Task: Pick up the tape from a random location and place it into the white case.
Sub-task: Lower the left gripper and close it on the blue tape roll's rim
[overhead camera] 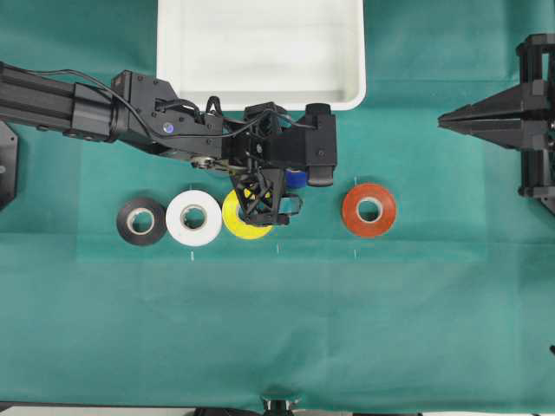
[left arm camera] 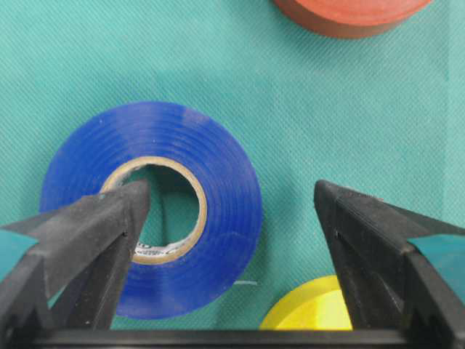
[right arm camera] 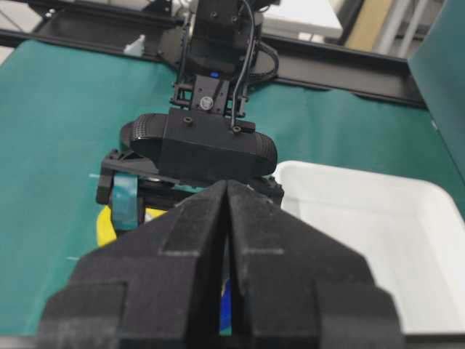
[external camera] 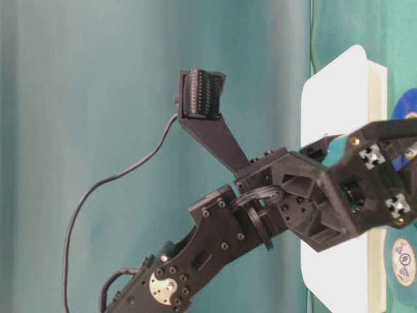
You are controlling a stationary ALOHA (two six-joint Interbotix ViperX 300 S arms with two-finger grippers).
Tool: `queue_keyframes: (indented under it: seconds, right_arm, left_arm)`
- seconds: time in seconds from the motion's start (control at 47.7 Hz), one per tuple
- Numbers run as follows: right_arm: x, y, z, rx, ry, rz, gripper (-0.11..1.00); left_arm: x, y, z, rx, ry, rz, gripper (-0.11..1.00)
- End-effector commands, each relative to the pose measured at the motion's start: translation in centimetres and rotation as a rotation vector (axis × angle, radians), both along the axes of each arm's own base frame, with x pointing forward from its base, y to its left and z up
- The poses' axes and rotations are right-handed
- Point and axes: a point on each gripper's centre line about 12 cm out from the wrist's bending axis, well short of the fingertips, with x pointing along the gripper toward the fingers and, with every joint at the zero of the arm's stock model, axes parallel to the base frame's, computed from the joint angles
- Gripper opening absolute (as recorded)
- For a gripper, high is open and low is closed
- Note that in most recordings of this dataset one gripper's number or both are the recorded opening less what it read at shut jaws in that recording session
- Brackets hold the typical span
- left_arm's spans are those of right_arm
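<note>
Under left gripper (left arm camera: 231, 218): tape (left arm camera: 218, 174) flat on cloth; jaws wide, empty, one fingertip over core. Judged light, rigid, slick; pinch wall through core.

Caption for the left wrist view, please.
Open left gripper straddling one side of the blue tape, one finger over its core, on green cloth.

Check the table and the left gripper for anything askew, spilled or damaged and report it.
Nothing stands out. The black, white, yellow and orange rolls lie flat in a row, the blue tape flat under the open left gripper, and the white case sits square and intact.
</note>
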Motion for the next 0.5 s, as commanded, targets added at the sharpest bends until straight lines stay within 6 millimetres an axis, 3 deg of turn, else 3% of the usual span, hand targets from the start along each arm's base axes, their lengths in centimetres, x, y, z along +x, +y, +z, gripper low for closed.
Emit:
queue_keyframes:
  seconds: [0.0, 0.482]
  right_arm:
    - [0.25, 0.04, 0.74, -0.003, -0.018, 0.002, 0.0]
    - [0.26, 0.04, 0.81, -0.003, -0.02, 0.002, 0.0]
  left_arm:
    - [0.3, 0.07, 1.12, 0.0, -0.041, 0.002, 0.97]
    - [0.15, 0.08, 0.95, -0.004, -0.034, 0.007, 0.96]
